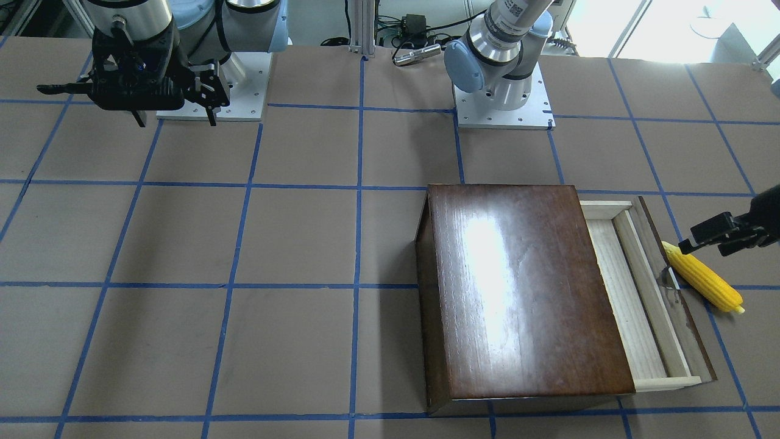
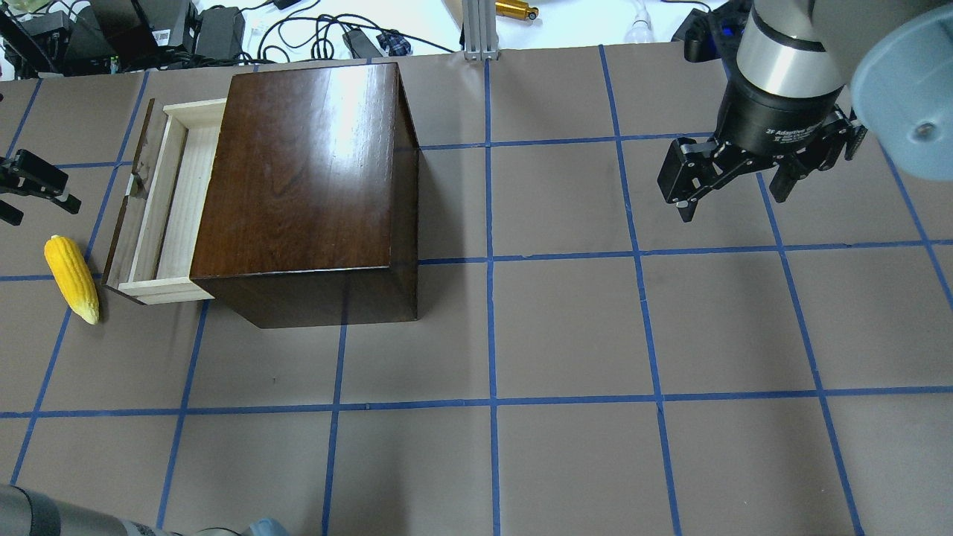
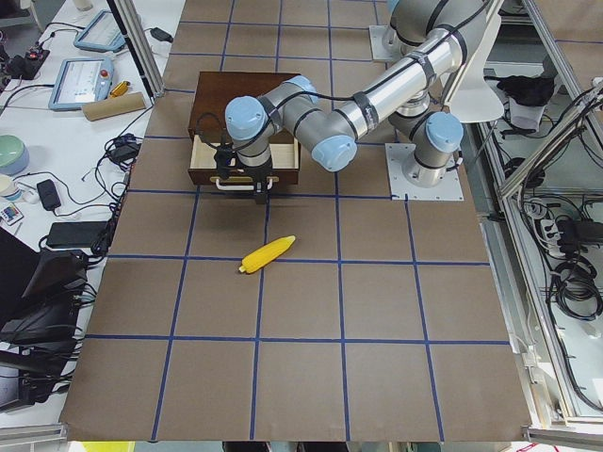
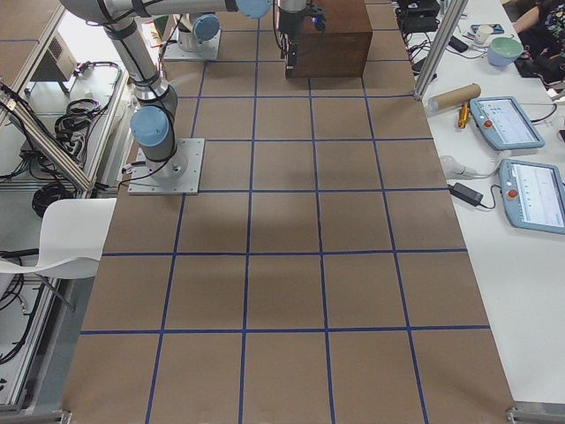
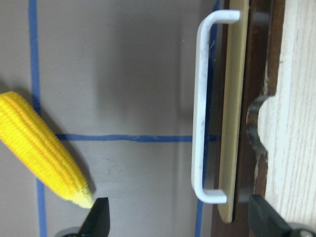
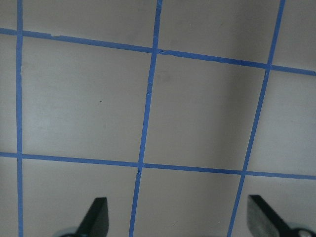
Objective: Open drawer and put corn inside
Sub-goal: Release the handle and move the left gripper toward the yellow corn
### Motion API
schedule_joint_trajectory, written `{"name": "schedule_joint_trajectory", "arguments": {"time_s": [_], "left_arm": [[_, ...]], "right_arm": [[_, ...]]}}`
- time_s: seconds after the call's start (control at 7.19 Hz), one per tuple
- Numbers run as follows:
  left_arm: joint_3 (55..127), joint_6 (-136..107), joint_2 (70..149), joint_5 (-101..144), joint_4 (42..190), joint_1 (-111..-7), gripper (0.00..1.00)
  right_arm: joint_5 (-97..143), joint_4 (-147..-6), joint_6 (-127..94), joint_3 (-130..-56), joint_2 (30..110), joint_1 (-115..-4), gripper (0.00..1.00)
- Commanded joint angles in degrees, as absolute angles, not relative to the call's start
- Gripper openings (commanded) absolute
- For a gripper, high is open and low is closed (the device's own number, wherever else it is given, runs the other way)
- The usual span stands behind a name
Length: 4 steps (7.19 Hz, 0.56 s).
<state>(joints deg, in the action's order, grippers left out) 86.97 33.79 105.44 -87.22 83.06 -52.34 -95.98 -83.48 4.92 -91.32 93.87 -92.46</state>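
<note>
Overhead view of a brown table marked into squares by blue tape lines. A glossy dark-brown wooden box sits toward the table's 10 o'clock. The drawer stands partly out of the box's 9 o'clock side, showing a pale wood floor and walls behind a dark front panel. It holds nothing that can be seen. The corn, a small bright yellow cob, lies flat on the table outside the drawer, just beyond the front panel at roughly 8 o'clock from the box. It is near the panel but not touching it, and its tapered tip points toward 5 o'clock. The left gripper hangs at the view's 9 o'clock edge, at about 11 o'clock from the corn, with its fingers spread wide and nothing between them. Its wrist camera looks down on the drawer's white bar handle, which runs from 12 to 6 o'clock. In that view the corn's tip shows beside one dark fingertip at 7 o'clock — whether they touch cannot be told. The right gripper hovers well apart at the box's 3 o'clock, its fingers likewise released and empty — its wrist camera sees only bare table and tape.
</note>
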Motion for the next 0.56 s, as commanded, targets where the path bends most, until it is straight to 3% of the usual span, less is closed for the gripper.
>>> {"name": "schedule_joint_trajectory", "arguments": {"time_s": [0.0, 0.42], "left_arm": [[86.92, 34.01, 107.82, -90.86, 78.26, -50.20, 1.00], [87.36, 37.52, 114.94, -91.05, 69.65, -47.21, 1.00]], "right_arm": [[-95.98, -83.50, 4.92, -91.32, 93.87, -92.46, 1.00], [-95.98, -83.41, 4.92, -91.32, 93.87, -92.46, 1.00]]}}
